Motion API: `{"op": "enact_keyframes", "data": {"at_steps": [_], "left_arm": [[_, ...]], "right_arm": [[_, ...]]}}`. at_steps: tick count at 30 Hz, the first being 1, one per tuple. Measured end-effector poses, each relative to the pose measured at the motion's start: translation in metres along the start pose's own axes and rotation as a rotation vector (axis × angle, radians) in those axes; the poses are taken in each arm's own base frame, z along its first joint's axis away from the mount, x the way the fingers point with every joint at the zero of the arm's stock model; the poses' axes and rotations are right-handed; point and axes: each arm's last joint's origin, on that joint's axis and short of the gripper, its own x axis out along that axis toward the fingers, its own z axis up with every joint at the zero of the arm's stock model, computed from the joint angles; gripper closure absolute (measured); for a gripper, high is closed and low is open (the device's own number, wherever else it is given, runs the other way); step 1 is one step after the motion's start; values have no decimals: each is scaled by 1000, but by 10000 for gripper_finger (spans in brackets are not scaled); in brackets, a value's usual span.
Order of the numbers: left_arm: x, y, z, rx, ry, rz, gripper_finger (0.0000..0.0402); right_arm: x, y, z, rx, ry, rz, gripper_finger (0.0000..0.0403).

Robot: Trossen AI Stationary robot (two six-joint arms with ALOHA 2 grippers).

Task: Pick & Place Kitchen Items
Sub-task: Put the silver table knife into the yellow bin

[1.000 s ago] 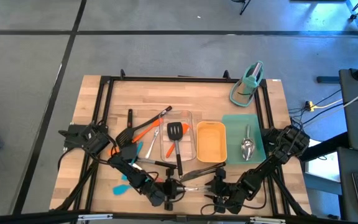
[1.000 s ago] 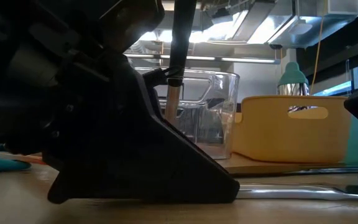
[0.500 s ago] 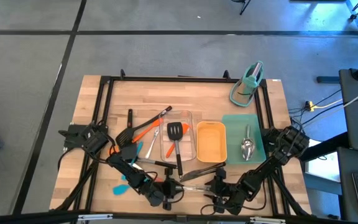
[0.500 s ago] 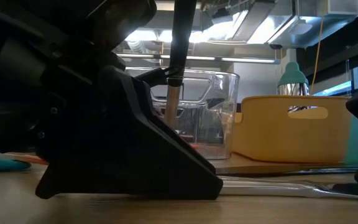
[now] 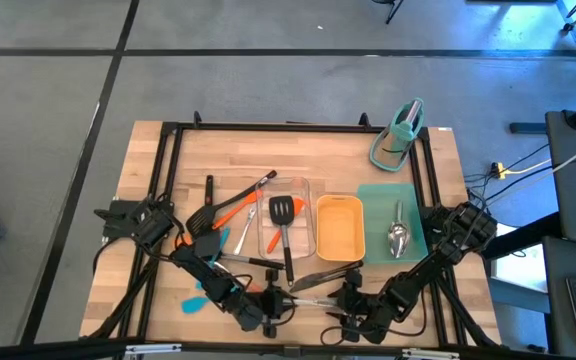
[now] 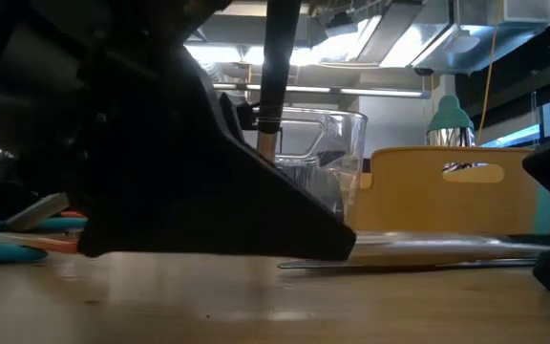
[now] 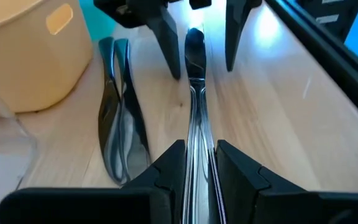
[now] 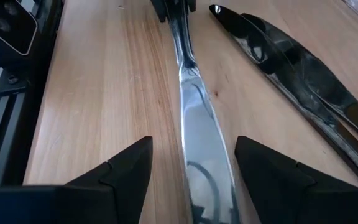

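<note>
Left gripper (image 7: 196, 163) fingers clamped on one steel knife (image 7: 194, 93); right gripper (image 8: 191, 163) fingers apart astride it

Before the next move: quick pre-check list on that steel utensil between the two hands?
1. Left hand shut on the steel utensil handle: ok.
2. Right hand open, fingers either side of the utensil's wide end, not pinching: ok.
3. Utensil runs straight between both hands: ok.
4. Whether the utensil is off the wood: cannot tell.
5. Two steel knives lie beside the utensil, apart from it: ok.
6. Yellow tray has nothing inside: ok.
</note>
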Motion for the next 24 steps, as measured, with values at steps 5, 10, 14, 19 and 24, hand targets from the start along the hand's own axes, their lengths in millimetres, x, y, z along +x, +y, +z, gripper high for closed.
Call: {"op": "enact_keyframes", "data": {"at_steps": [5, 10, 14, 19, 24], "left_arm": [[0, 0, 1, -3, -6, -1, 330], [0, 0, 0, 4, 3, 1, 330], [0, 0, -1, 16, 17, 4, 330], [0, 2, -3, 59, 41, 18, 330], [0, 3, -1, 62, 25, 45, 351]], "right_arm": [[0, 0, 0, 4, 1, 0, 165], [1, -1, 1, 38, -8, 0, 187], [3, -1, 3, 97, -19, 16, 235], [5, -1, 6, 163, 10, 47, 305], [8, -1, 10, 191, 42, 89, 351]]}}
